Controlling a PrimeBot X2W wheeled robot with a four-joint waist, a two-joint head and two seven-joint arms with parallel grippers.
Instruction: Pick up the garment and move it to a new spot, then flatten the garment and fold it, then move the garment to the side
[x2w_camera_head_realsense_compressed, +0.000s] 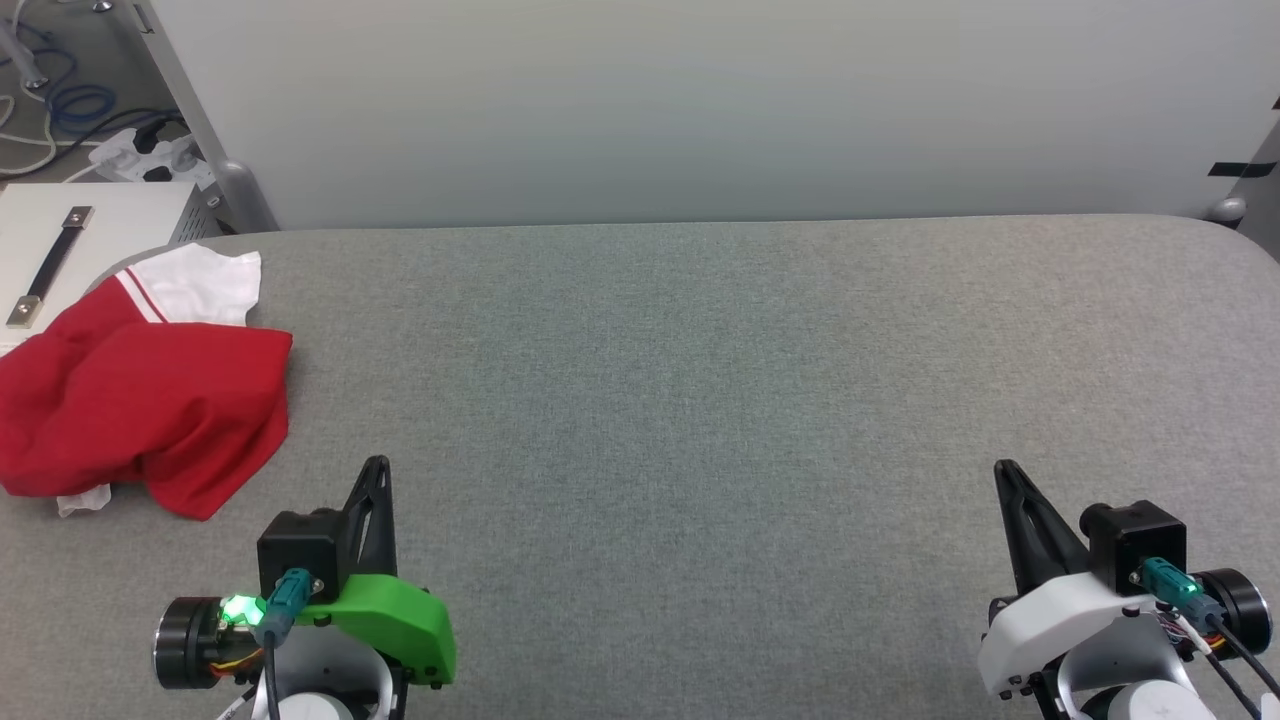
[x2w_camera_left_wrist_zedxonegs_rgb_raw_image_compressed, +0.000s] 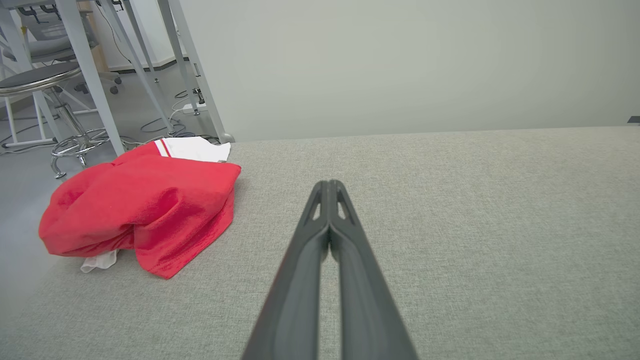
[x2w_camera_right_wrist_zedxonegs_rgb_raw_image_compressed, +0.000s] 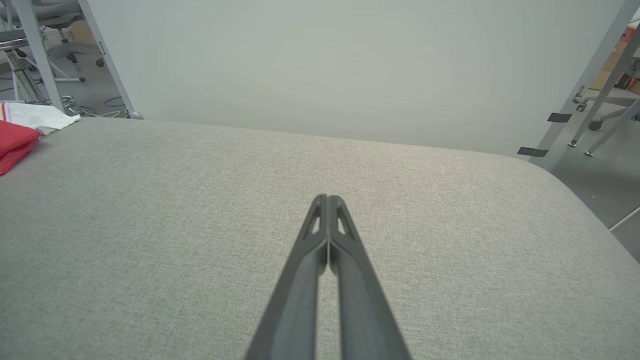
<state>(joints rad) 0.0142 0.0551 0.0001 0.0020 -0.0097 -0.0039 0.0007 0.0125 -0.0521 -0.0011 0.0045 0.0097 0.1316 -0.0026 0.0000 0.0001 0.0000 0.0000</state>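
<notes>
The garment (x2w_camera_head_realsense_compressed: 140, 410) is a red shirt with a white sleeve and striped trim, lying crumpled at the left edge of the grey table (x2w_camera_head_realsense_compressed: 700, 400). In the left wrist view the garment (x2w_camera_left_wrist_zedxonegs_rgb_raw_image_compressed: 145, 205) lies to the left of my fingers, apart from them. At the far left of the right wrist view a corner of the garment (x2w_camera_right_wrist_zedxonegs_rgb_raw_image_compressed: 17, 137) shows. My left gripper (x2w_camera_head_realsense_compressed: 376, 466) (x2w_camera_left_wrist_zedxonegs_rgb_raw_image_compressed: 329, 184) is shut and empty, near the front of the table, right of the shirt. My right gripper (x2w_camera_head_realsense_compressed: 1003, 468) (x2w_camera_right_wrist_zedxonegs_rgb_raw_image_compressed: 327, 198) is shut and empty at the front right.
A pale wall panel (x2w_camera_head_realsense_compressed: 700, 100) stands behind the table. A white box with a black handle (x2w_camera_head_realsense_compressed: 60, 250) sits off the table's left end, with cables (x2w_camera_head_realsense_compressed: 60, 110) on the floor beyond. A stool (x2w_camera_left_wrist_zedxonegs_rgb_raw_image_compressed: 45, 85) and table legs stand past the shirt.
</notes>
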